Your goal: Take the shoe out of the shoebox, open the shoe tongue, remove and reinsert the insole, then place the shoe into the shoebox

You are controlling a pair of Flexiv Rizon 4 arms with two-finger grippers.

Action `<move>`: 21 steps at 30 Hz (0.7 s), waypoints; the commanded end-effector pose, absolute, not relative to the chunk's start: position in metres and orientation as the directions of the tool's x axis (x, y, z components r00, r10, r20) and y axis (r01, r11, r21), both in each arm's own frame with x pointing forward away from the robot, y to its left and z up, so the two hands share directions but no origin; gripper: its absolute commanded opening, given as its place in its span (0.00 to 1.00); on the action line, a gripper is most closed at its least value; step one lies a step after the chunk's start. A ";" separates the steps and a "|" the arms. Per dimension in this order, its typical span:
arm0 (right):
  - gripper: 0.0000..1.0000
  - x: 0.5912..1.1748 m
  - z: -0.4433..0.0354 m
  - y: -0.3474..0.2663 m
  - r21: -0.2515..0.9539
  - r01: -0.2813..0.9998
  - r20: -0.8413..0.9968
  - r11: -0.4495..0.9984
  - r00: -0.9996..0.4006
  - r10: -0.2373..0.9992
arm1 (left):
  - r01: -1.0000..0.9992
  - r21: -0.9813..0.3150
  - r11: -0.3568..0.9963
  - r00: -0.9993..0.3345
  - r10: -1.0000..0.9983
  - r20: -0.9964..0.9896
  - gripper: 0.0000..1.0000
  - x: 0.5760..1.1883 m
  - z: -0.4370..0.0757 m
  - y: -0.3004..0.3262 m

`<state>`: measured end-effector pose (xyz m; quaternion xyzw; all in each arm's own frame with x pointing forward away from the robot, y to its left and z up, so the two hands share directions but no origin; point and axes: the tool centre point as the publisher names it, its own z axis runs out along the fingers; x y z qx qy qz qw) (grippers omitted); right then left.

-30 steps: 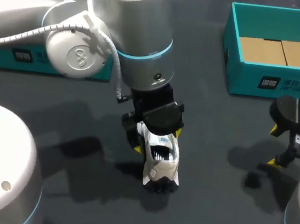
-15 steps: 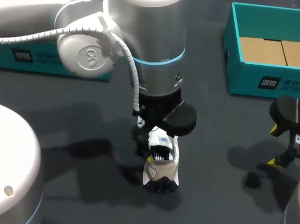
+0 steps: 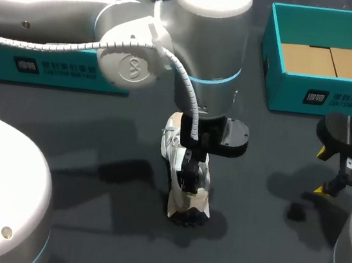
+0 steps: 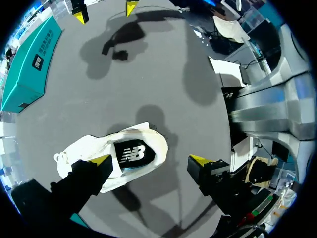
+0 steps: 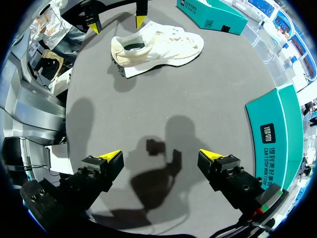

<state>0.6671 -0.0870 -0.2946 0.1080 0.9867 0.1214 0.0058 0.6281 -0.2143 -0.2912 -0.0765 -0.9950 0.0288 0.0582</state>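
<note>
Dark grey matting covers the table (image 3: 94, 160), and the bulkiest thing over it is my silver left arm (image 3: 195, 37), which comes in from 9 o'clock and hangs above the middle, its wrist hiding part of the shoe in the head view. At 2 o'clock from the middle stands the teal shoebox (image 3: 298, 92), open, with brown card lying flat inside. A second teal box (image 3: 41, 68) sits at 10 o'clock, partly hidden behind the left arm. The white shoe (image 3: 187, 201) lies on the matting near the middle, outside both boxes, with its dark-soled end towards 6 o'clock. The left gripper (image 3: 190, 172) is right over it. In the left wrist view that gripper (image 4: 151, 159) has its jaws spread wide: one fingertip (image 4: 101, 159) overlaps the shoe (image 4: 143, 141) and the other stands clear of it over bare matting, so nothing is pinched. The right gripper (image 3: 327, 172) hangs at 3 o'clock, well apart from the shoe and near the shoebox. In its own view the right gripper (image 5: 160, 154) also has its jaws spread, with only matting under them. Near it, towards 4 o'clock, is a small dark blot (image 3: 295, 212); I cannot tell whether it is a thing or a shadow.
</note>
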 end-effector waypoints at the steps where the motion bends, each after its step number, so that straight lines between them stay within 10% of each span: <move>1: 1.00 0.666 -0.295 -0.087 0.241 0.211 0.012 0.947 -0.977 0.215 | 0.100 -0.029 0.995 -0.992 0.102 0.071 1.00 0.617 -0.300 -0.219; 21: 1.00 0.666 -0.295 -0.087 0.241 0.211 0.012 0.947 -0.977 0.215 | -0.054 -0.063 0.997 -0.997 -0.050 0.062 0.85 0.604 -0.350 -0.221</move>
